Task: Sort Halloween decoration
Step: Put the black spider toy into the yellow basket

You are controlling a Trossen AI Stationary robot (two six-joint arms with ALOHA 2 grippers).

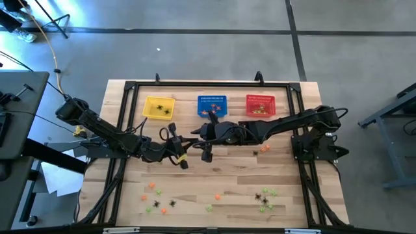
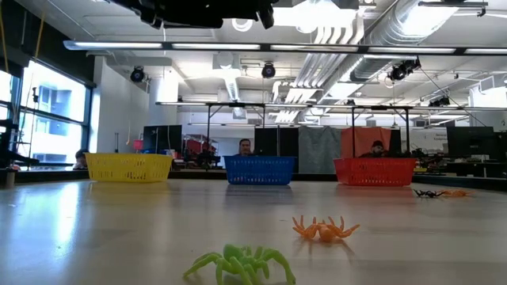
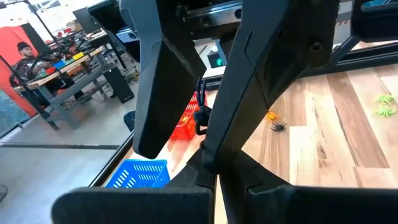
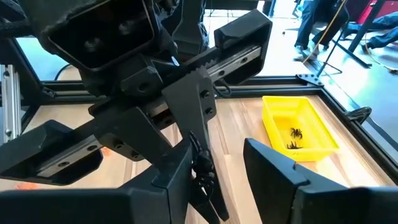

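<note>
While the left gripper point(image 1: 184, 151) stands clamped on a black spider point(image 3: 200, 116) above mid-table, the right gripper point(image 1: 207, 147) opposite has its fingers apart, holding nothing. Judged step: a hand-over of the spider to the left arm. Next, carry it to the yellow basket point(image 1: 159, 108), already holding black ones. Loose trinkets point(image 1: 265, 197) remain along the near edge.
</note>
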